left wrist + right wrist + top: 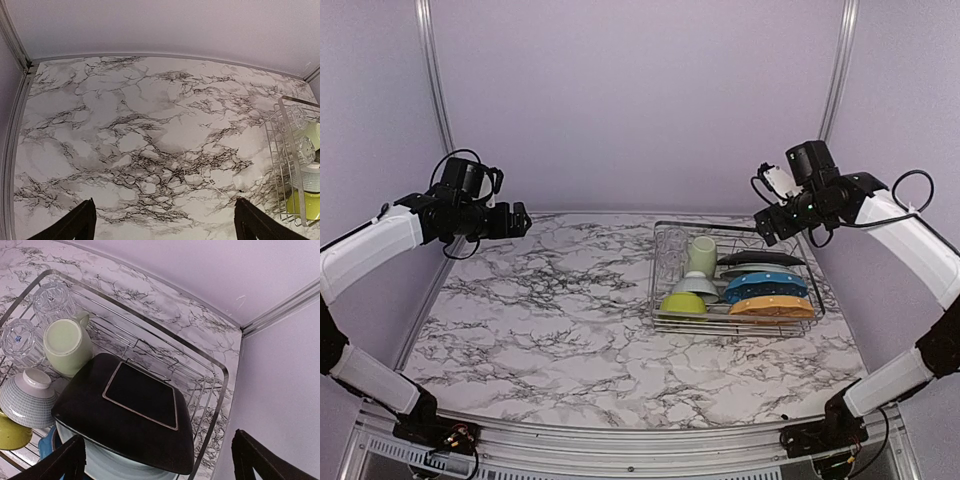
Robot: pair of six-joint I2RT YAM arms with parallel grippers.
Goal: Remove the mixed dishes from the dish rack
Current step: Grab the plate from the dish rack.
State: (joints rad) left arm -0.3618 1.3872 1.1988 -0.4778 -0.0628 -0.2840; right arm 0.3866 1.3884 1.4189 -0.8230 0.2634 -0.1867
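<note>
Nothing unloaded yet: all dishes sit in the dish rack. My L gripper & R gripper hang wide open, empty; whole job's left.

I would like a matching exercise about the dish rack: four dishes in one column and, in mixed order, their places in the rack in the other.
1 dark square plate
2 orange plate
3 lime green bowl
4 clear glasses

A near left corner of the rack
B far left corner
C nearest plate in the row
D farthest plate in the row

Pairs: 1-D, 2-C, 3-A, 4-B
</note>
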